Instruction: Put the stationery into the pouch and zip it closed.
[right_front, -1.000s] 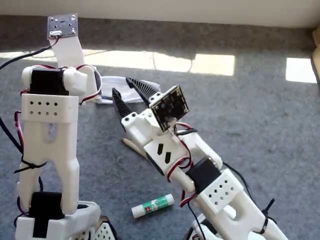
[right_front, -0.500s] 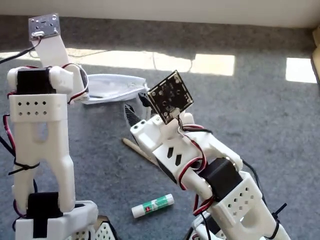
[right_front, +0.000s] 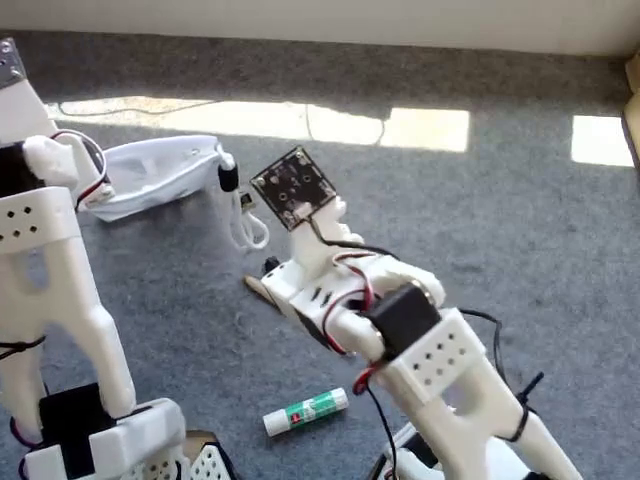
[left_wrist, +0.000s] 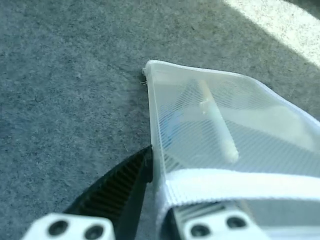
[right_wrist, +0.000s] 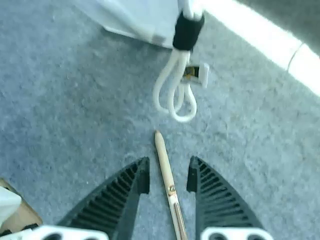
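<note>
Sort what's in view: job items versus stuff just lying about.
Job: pouch; white stick already inside it; tan pen under the open right gripper; glue stick.
Lying about: thin cable on the carpet.

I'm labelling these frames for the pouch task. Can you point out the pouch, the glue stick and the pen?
pouch (right_front: 160, 175), high view, middle of its mesh side.
glue stick (right_front: 305, 411), high view, on its green label.
pen (right_wrist: 164, 165), right wrist view, on its pale shaft.
</note>
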